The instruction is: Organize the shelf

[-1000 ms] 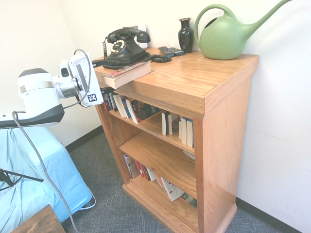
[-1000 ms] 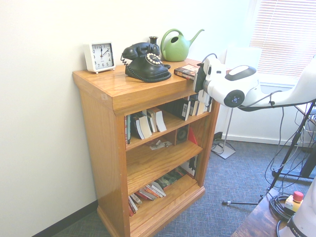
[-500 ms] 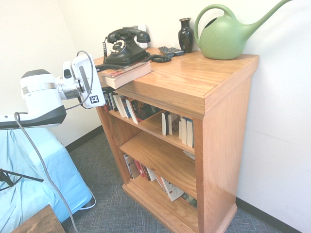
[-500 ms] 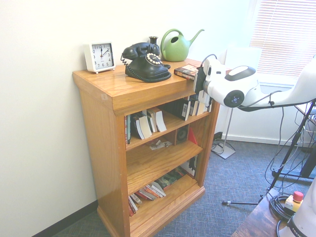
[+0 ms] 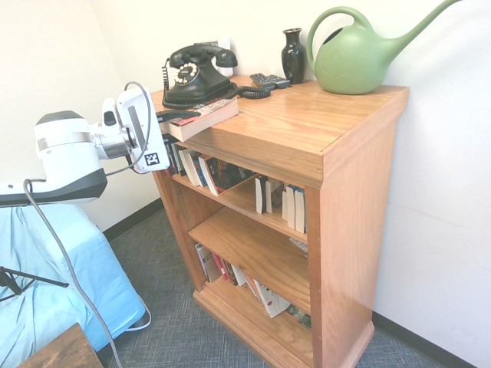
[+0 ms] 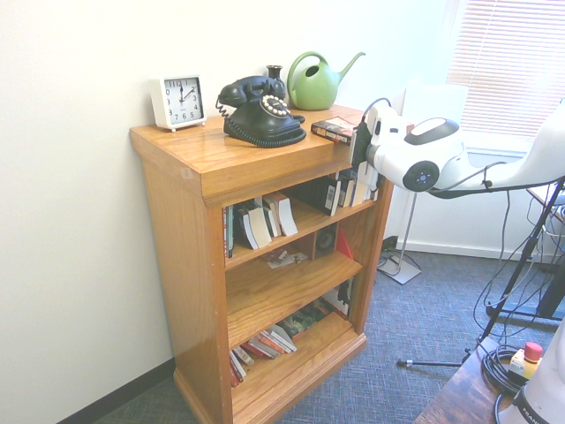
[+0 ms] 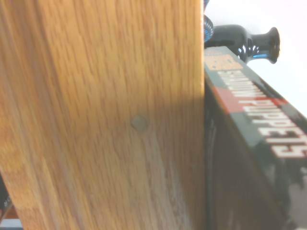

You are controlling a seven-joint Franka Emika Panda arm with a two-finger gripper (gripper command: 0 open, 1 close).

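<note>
On the honey-coloured wooden shelf (image 5: 354, 211), a thick dark-spined paperback (image 5: 209, 119) overhangs the edge. I cannot tell whether the end effector (image 5: 190, 118) pinches it.

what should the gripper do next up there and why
Probably finish closing on the thick paperback, then test the grip before lifting. The gripper is at the book's end, a dark finger lying over its cover, and the book juts slightly past the edge of the bookcase top, which seems to leave room for a finger underneath.
</note>
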